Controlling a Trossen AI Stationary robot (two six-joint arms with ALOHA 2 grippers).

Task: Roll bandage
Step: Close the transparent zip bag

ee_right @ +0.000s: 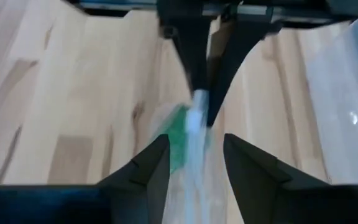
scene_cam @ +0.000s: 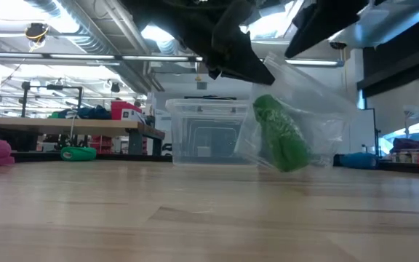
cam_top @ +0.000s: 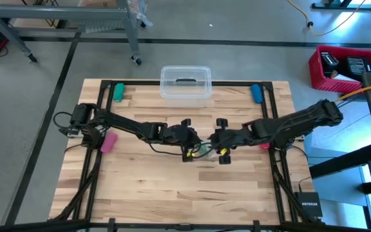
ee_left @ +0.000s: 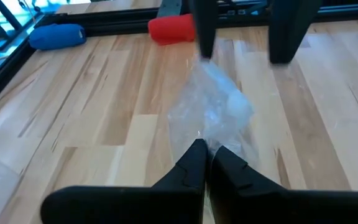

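Wooden table (cam_top: 172, 187): clear bin (cam_top: 185, 84), coloured rolls.

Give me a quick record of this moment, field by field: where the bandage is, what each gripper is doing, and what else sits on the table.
bandage: green roll inside a clear plastic bag, lifted off the table
left gripper: shut on the bag's edge, mid-table
right gripper: part open just above the bag, facing the left one
clear bin: far edge, centre
other rolls: green, blue, pink, red
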